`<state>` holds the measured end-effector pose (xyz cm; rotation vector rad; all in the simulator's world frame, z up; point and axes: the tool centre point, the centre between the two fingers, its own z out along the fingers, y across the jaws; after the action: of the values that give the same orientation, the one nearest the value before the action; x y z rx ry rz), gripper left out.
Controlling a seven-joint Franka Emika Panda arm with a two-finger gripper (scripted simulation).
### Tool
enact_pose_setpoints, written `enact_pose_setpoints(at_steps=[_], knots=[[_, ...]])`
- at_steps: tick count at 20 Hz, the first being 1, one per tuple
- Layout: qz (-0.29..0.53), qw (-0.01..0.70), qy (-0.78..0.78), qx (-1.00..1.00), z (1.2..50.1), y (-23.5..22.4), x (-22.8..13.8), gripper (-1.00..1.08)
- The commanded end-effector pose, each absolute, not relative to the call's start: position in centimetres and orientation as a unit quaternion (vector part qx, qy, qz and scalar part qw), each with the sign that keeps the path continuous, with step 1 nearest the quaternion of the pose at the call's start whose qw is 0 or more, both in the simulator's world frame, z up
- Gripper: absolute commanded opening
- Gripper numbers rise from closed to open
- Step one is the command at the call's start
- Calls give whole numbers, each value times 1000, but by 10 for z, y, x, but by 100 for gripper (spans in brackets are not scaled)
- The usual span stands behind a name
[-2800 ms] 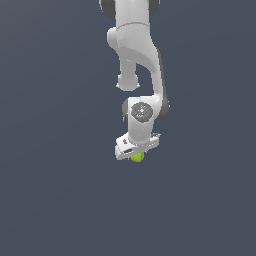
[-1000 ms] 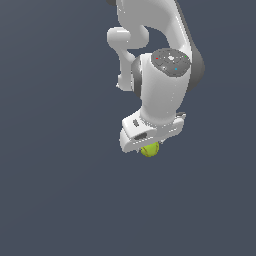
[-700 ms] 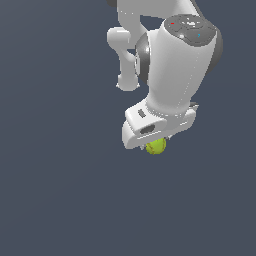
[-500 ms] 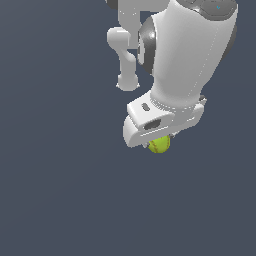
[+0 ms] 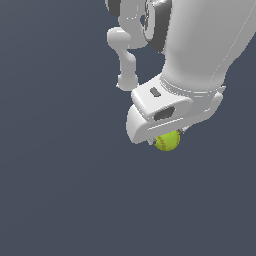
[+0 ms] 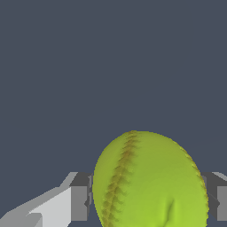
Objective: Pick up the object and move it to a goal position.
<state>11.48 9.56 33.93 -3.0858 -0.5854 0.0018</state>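
The yellow-green ball [image 5: 167, 141] with thin darker seam lines pokes out from under the white hand of my gripper [image 5: 169, 144] in the exterior view. In the wrist view the ball [image 6: 150, 181] fills the space between the two grey fingertips [image 6: 80, 201], which press on it from both sides. The gripper [image 6: 150, 199] is shut on the ball and holds it up off the dark ground. The fingertips show below the hand on both sides of the ball in the exterior view.
The large white arm [image 5: 200, 55] fills the upper part of the exterior view's right. All around is plain dark blue-grey ground [image 5: 60, 190], with no other object in view.
The arm with the ball has come much closer to the exterior camera and looms larger. The ball has stayed held between the fingers throughout.
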Motion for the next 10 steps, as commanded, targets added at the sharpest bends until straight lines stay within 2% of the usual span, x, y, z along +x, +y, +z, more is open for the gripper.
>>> enact_pose_setpoints(at_steps=[1, 10], knots=[[0, 0, -186, -982, 347, 97, 118, -100], [0, 0, -186, -983, 357, 98, 123, -100]])
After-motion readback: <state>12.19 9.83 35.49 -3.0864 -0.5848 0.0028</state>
